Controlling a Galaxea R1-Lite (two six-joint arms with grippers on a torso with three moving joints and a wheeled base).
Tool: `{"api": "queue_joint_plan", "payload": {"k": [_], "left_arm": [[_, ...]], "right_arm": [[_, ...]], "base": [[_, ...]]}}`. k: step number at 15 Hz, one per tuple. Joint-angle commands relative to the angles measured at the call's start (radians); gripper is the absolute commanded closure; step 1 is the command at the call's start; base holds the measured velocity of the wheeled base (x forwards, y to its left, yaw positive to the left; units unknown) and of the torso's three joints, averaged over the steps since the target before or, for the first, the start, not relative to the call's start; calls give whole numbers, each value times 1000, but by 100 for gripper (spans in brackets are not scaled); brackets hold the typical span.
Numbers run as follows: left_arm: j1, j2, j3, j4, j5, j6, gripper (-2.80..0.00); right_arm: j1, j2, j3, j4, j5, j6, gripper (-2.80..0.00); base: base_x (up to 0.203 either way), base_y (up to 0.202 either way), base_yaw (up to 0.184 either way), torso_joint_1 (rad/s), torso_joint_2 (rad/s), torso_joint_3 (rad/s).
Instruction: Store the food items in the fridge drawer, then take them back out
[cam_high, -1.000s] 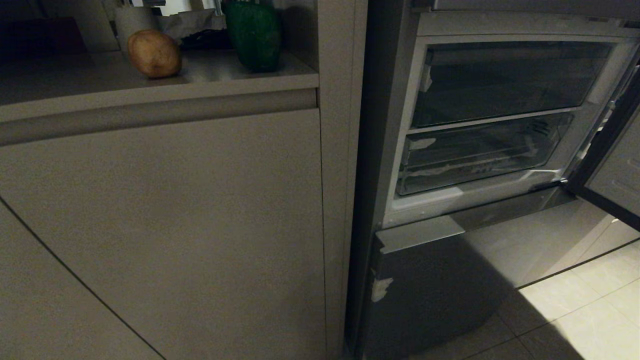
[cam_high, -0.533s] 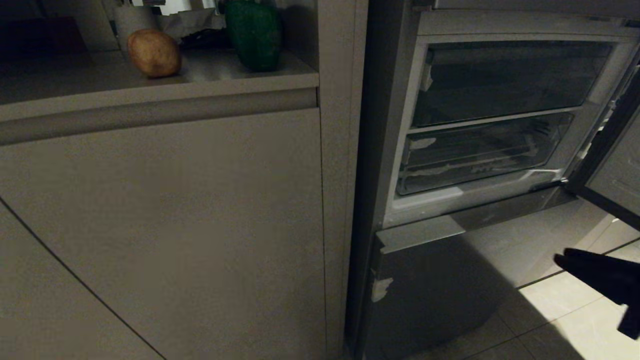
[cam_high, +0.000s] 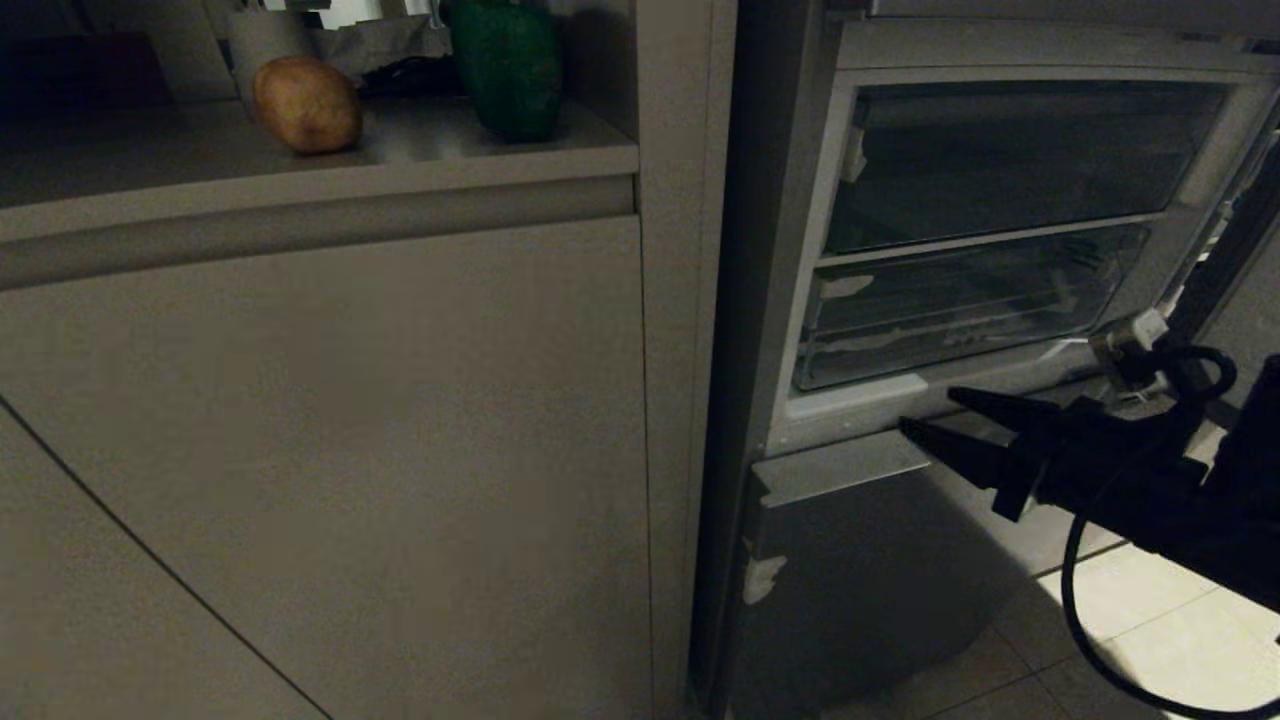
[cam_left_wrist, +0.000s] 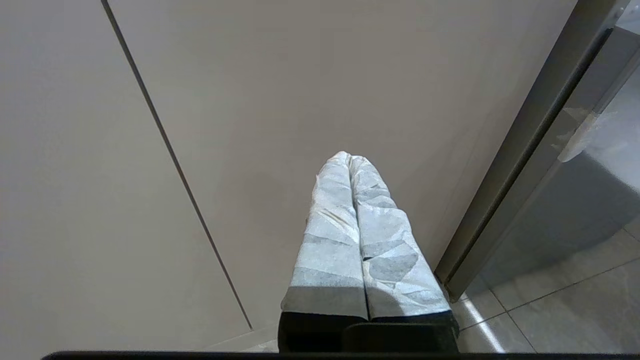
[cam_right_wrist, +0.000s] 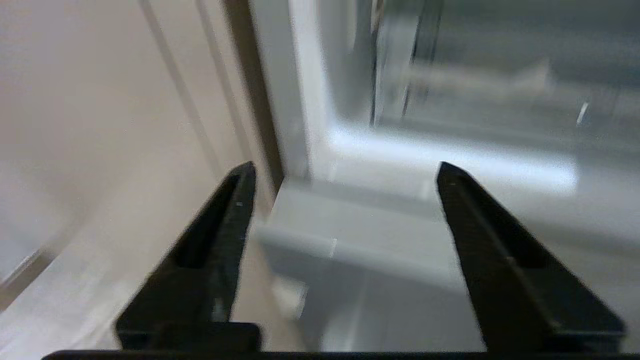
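A tan-brown potato and a dark green food item sit on the counter ledge at the upper left. The fridge drawer, a clear plastic bin, sits pushed in low in the open fridge on the right. My right gripper is open and empty. It points left, just below and in front of the drawer, over the top edge of the lower grey door. In the right wrist view the gripper faces the fridge's white frame. My left gripper, with white-wrapped fingers, is shut and empty in front of a cabinet panel.
A second clear compartment sits above the drawer. The fridge door stands open at the far right. The lower grey door is closed, above a tiled floor. Beige cabinet fronts fill the left.
My right arm has come into the head view from the lower right. It has moved left to the fridge's lower edge. Its jaws now stand apart. The food has not moved.
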Motion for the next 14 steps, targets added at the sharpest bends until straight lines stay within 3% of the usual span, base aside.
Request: {"api": "queue_joint_plan", "payload": {"k": [1,6,14], "left_arm": [[0,2,0,0,0,0,0],[0,2,0,0,0,0,0],[0,2,0,0,0,0,0]], "right_arm": [[6,86,-26,-90,-6,-4,-280],[14,155,-163,-90,-118,-10,-280],[53,280,-308,-90,-207,-9,-280]], "base": [[0,0,0,0,0,0],[0,0,0,0,0,0],[0,0,0,0,0,0]]}}
